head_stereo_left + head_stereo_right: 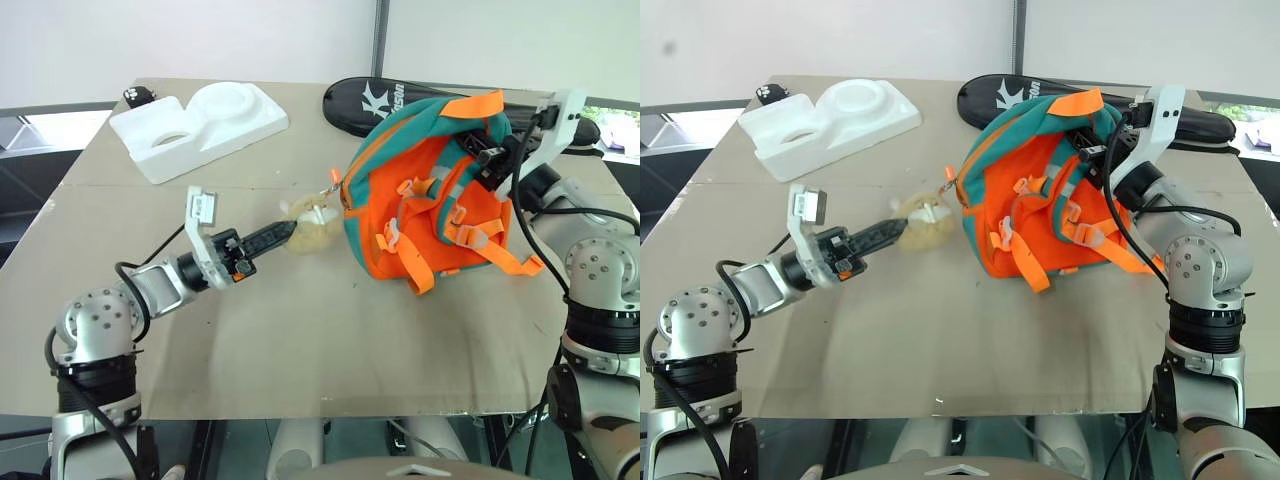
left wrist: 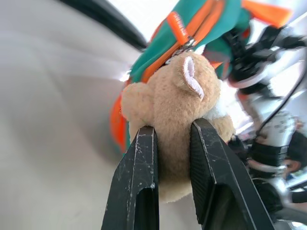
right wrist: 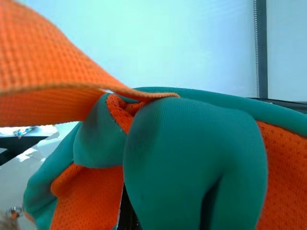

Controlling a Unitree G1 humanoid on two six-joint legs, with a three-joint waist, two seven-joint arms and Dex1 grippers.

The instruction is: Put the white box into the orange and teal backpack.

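Brown cardboard is laid over the worktop (image 1: 300, 330), with a pale wall behind; the orange and teal backpack (image 1: 425, 200) is seen on the right half of it, raised at its top and with the orange straps facing the camera. The right pincer (image 1: 493, 158) is pressed together on the teal fabric at the upper edge of the backpack. The left pincer (image 1: 283, 233) is pinching the tan plush toy (image 2: 177, 105) that hangs just beside the backpack's left side; its black fingers (image 2: 136, 177) are closed on the toy's body. A white foam block (image 1: 200, 125) lies at the far left, and a black racket case (image 1: 385, 100) behind the backpack; where the white box is cannot be told.
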